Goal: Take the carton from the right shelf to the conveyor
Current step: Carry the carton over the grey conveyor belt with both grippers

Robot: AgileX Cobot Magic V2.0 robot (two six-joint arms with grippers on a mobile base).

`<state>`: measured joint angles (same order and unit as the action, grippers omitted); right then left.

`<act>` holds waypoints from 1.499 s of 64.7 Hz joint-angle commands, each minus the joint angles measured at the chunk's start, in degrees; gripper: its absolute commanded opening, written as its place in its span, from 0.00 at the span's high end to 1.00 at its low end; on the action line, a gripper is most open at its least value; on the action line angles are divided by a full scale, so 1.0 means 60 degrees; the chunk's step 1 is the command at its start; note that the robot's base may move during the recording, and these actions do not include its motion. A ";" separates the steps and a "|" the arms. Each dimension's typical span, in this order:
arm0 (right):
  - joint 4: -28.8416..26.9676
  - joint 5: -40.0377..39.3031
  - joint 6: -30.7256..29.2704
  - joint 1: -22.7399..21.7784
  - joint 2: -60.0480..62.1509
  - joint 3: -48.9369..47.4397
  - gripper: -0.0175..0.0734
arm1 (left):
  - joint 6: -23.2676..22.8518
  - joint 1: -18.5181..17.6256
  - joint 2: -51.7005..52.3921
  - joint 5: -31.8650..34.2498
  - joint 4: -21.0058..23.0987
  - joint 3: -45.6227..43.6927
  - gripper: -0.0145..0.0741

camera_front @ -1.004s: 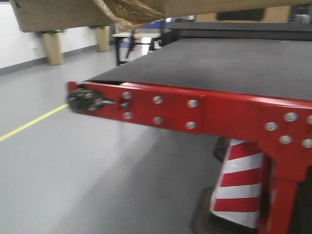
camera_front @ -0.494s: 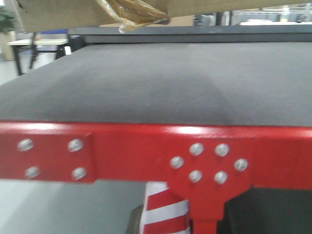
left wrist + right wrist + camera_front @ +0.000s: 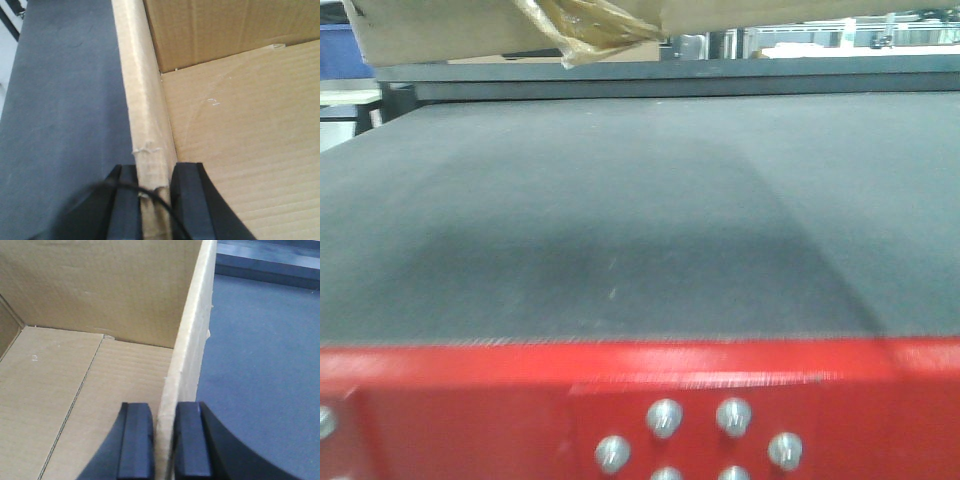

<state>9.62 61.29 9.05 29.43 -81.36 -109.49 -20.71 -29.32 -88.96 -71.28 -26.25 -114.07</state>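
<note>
The brown carton (image 3: 430, 35) hangs at the top of the front view, above the conveyor (image 3: 640, 220), with crumpled glossy tape (image 3: 585, 25) dangling from its underside. In the left wrist view my left gripper (image 3: 156, 192) is shut on the carton's left wall (image 3: 142, 100), one finger outside, one inside the open box. In the right wrist view my right gripper (image 3: 163, 435) is shut on the carton's right wall (image 3: 192, 335) in the same way. The grey belt lies beneath both walls. The right shelf is out of view.
The conveyor's red frame (image 3: 470, 410) with silver bolts (image 3: 665, 417) fills the bottom of the front view. A dark raised rail (image 3: 670, 75) runs along the belt's far edge. Blurred tables and equipment stand behind it.
The view has swung from the conveyor's corner to face it squarely and come closer; the belt now fills the frame and the red frame sits lower. The carton stays held overhead.
</note>
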 commanded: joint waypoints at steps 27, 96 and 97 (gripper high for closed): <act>-0.0407 -0.0730 -0.0164 0.0072 0.0139 -0.0023 0.88 | 0.0092 -0.0096 0.0092 0.0402 -0.0008 -0.0034 0.85; -0.0484 -0.0721 -0.0164 0.0072 0.0139 -0.0023 0.88 | 0.0092 -0.0096 0.0092 0.0408 0.0006 -0.0034 0.85; -0.0483 -0.0751 -0.0164 0.0072 0.0139 -0.0023 0.88 | 0.0092 -0.0096 0.0092 0.0408 0.0006 -0.0034 0.85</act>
<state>9.62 61.19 9.05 29.43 -81.36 -109.49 -20.71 -29.32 -88.96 -71.28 -26.36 -114.07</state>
